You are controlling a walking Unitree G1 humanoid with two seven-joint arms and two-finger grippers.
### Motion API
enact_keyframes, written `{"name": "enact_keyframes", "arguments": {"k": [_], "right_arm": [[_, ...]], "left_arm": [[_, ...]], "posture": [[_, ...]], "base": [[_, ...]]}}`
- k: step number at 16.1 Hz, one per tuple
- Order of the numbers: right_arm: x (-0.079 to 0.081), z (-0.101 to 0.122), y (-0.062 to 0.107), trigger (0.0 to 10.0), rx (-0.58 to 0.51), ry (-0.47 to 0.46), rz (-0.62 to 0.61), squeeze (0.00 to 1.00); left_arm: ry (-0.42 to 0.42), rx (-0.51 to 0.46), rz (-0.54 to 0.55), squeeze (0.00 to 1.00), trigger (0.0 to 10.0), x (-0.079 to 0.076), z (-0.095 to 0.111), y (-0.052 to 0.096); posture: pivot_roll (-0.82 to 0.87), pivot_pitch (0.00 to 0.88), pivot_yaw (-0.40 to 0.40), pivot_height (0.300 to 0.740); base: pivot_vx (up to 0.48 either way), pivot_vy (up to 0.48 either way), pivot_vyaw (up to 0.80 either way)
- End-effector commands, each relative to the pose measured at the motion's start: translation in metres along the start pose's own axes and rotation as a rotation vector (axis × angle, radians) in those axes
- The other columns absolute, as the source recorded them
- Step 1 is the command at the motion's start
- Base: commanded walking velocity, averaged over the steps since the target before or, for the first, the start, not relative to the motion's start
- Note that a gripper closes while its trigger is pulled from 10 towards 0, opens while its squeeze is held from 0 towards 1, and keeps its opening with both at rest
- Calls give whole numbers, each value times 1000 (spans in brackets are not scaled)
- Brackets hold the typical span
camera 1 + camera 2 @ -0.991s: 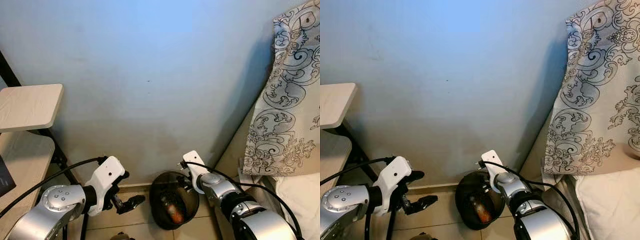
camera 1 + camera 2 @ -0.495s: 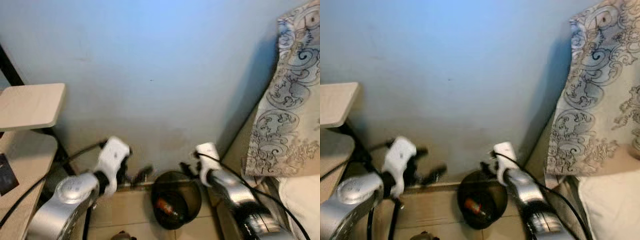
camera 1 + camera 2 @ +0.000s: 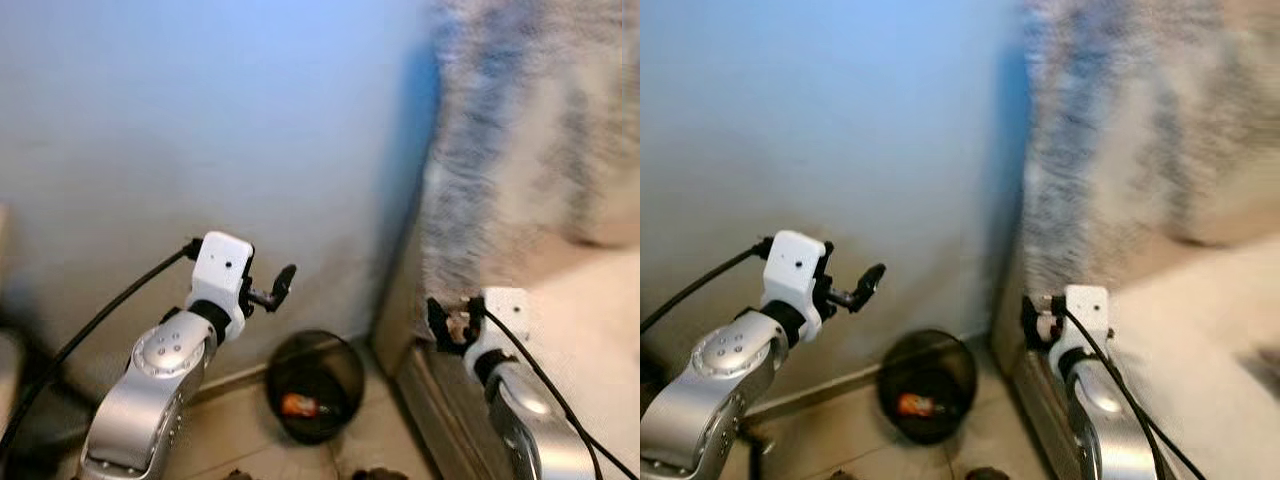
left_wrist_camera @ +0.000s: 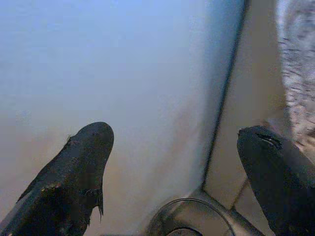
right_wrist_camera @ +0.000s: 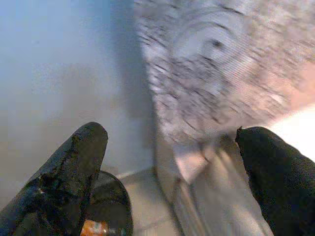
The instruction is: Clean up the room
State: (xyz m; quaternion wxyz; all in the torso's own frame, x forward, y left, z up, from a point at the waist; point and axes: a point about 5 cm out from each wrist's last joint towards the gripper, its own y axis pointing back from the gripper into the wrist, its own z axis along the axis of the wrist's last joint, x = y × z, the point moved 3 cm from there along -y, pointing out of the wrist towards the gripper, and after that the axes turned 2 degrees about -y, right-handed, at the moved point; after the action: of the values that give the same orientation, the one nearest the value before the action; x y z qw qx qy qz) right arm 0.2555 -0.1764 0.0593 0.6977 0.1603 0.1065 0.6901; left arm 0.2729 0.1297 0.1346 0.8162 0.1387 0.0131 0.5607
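A round black bin [image 3: 317, 385] stands on the tiled floor [image 3: 245, 425] against the pale blue wall [image 3: 200, 130], with something orange [image 3: 297, 405] lying inside it. The left gripper [image 4: 172, 169] is raised above and to the left of the bin, its fingers spread wide and empty. The right gripper [image 5: 170, 177] hangs by the edge of the bed [image 3: 590, 330], near the patterned cloth [image 5: 221, 73], fingers likewise parted with nothing between them. The head views are blurred.

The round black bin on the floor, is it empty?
No, the round black bin holds something orange at its bottom.
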Motion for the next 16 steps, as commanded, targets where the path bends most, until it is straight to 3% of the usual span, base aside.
{"name": "enact_keyframes", "arguments": {"k": [1, 5, 8, 11, 16], "right_arm": [[-2, 5, 9, 10000, 4, -38, -38, 0], [-5, 9, 18, 10000, 5, -51, -84, 0], [-12, 10, 21, 10000, 29, 26, -129, 0], [-13, 19, 18, 10000, -6, -17, -141, 0], [-14, 18, 16, 10000, -1, -51, -144, 0]], "left_arm": [[2, 18, 43, 0, 10000, 8, -7, 4], [1, 34, 89, 0, 10000, 15, -16, 12], [-18, 19, 135, 0, 10000, 25, -14, 14], [6, -12, 172, 0, 10000, 35, -10, 13], [81, -27, 148, 0, 10000, 27, -11, 6]], "posture": [[-10, 0, 34, 740], [5, 0, 27, 740], [15, 0, 22, 740], [15, 0, 24, 740], [8, 0, 30, 740]], "base": [[0, 0, -788], [0, 0, -772], [0, 0, -754], [0, 0, -748], [0, 0, -731]]}}
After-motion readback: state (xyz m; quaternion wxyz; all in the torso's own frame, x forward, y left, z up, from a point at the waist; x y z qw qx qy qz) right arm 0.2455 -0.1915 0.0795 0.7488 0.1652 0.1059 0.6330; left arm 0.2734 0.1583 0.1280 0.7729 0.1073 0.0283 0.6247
